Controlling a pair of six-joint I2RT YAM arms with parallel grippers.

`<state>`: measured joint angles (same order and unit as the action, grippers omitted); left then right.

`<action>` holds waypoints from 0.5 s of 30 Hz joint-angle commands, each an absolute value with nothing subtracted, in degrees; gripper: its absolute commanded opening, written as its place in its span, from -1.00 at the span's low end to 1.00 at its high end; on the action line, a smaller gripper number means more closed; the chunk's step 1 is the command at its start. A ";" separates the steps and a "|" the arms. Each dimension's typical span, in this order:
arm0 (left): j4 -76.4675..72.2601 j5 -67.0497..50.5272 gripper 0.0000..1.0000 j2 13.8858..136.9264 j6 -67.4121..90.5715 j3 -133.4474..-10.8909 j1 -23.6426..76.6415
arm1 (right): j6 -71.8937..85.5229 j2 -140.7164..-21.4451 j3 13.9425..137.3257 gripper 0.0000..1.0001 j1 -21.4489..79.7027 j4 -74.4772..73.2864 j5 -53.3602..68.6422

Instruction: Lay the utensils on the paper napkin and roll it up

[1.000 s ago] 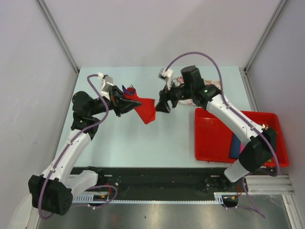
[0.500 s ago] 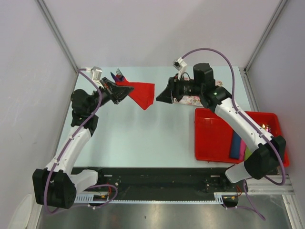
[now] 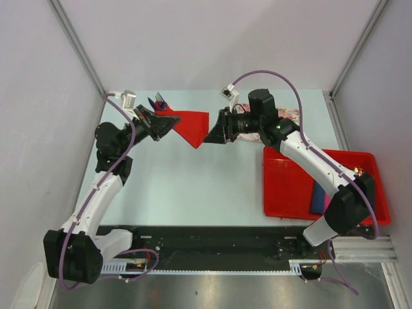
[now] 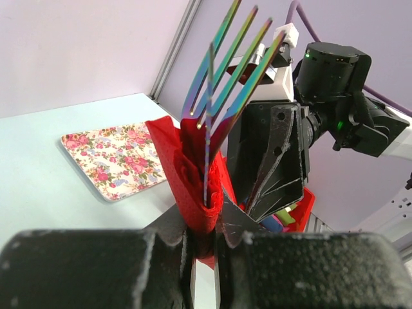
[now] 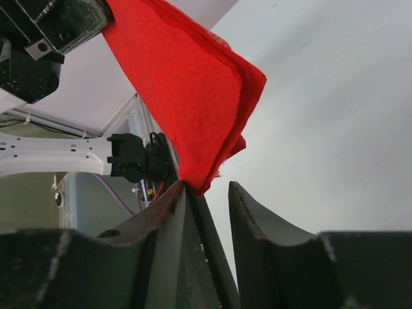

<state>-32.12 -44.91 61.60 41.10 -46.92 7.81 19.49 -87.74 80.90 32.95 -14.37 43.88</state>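
My left gripper (image 4: 205,225) is shut on the red paper napkin (image 4: 193,174), which is wrapped round the utensils. The iridescent fork tines (image 4: 225,71) stick up out of the wrap. In the top view this bundle is held above the table's back left, with the utensils (image 3: 158,102) poking out behind the left gripper (image 3: 161,123) and the napkin (image 3: 193,125) fanning out to the right. My right gripper (image 3: 209,135) is at the napkin's loose corner. In the right wrist view the napkin (image 5: 187,84) tip hangs between the parted jaws of that gripper (image 5: 209,187), against the left finger (image 5: 174,212).
A floral-patterned mat (image 3: 286,114) lies at the back right, partly under the right arm; the left wrist view also shows the mat (image 4: 116,158). A red tray (image 3: 290,187) at the right holds coloured napkin rolls (image 3: 318,196).
The left gripper moved the bundle back and to the left, then held still. The right gripper stayed close to the napkin's loose corner, and its jaws have narrowed.
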 commanded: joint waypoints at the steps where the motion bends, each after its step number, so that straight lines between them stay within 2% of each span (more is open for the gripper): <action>1: -35.68 -44.12 -1.00 59.24 42.72 -46.94 7.73 | 21.09 -87.98 83.58 -0.31 32.87 -10.38 48.07; 2: -35.60 -44.30 -1.00 59.33 42.71 -46.85 7.73 | 21.62 -87.89 83.67 -0.38 32.70 -10.11 48.51; 9: -35.42 -45.00 -1.00 59.41 42.45 -46.67 7.73 | 22.94 -87.71 84.46 -0.34 32.69 -9.67 50.97; 11: -35.51 -45.18 -1.00 59.59 42.54 -46.84 7.73 | 22.77 -87.98 84.64 -0.59 32.70 -9.84 50.89; 13: -35.51 -45.35 -1.00 59.68 42.63 -47.19 7.73 | 21.89 -87.98 84.55 -0.72 32.78 -10.45 50.80; 14: -35.51 -45.35 -1.00 59.76 42.71 -47.28 7.73 | 21.28 -87.98 84.55 -0.90 32.78 -11.07 50.63; 15: -35.94 -45.53 -1.00 59.77 43.50 -47.37 7.73 | 19.70 -87.98 84.72 -1.00 32.61 -11.86 50.36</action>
<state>-32.10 -45.17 61.04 41.19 -46.57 7.81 22.09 -88.01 82.11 32.77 -12.08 49.43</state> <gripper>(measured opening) 0.134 0.077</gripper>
